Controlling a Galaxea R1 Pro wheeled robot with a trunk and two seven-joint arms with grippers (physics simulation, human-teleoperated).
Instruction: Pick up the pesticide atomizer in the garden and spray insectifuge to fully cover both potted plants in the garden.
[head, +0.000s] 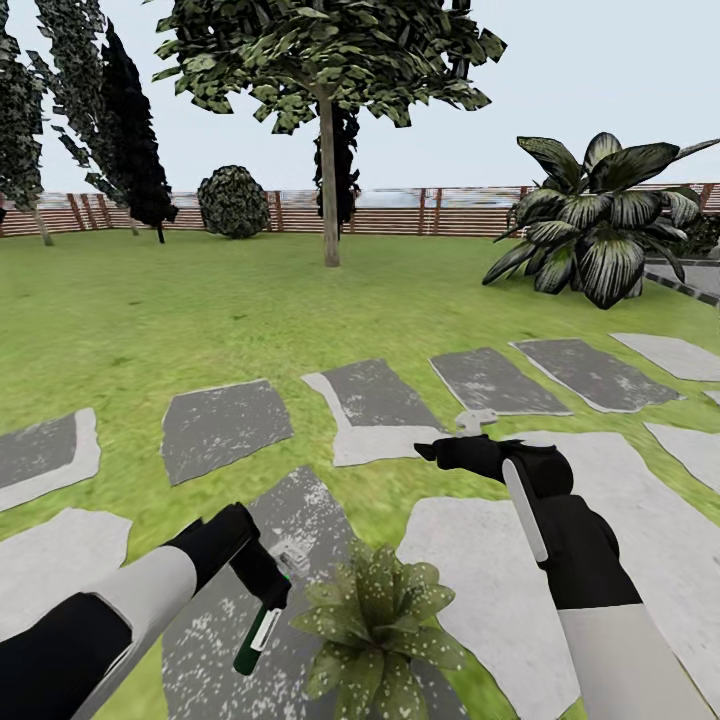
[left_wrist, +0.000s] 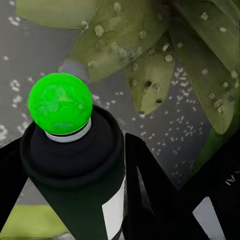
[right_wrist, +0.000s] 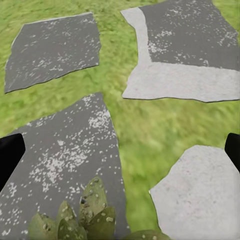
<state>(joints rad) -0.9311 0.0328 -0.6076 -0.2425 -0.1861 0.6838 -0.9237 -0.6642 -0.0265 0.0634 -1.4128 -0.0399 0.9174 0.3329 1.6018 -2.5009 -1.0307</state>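
Observation:
The pesticide atomizer (head: 262, 625) is a slim dark bottle with a white label. It tilts nozzle-up in my left gripper (head: 272, 592), which is shut on it low at the left of the head view. In the left wrist view its round tip (left_wrist: 60, 102) shows bright green between the black fingers (left_wrist: 150, 190). Just beyond it sits the potted plant with pale-speckled leaves (head: 380, 622) (left_wrist: 150, 65) on a dark paving stone. My right gripper (head: 432, 450) hovers open above the paving further out, holding nothing. The plant in the grey pot is out of view.
Grey stone slabs (head: 225, 425) lie across the lawn. A large striped-leaf plant (head: 600, 225) stands at the right. A tree trunk (head: 329, 185), a round bush (head: 233, 202) and dark conifers (head: 135, 150) stand before the brown slat fence (head: 450, 212).

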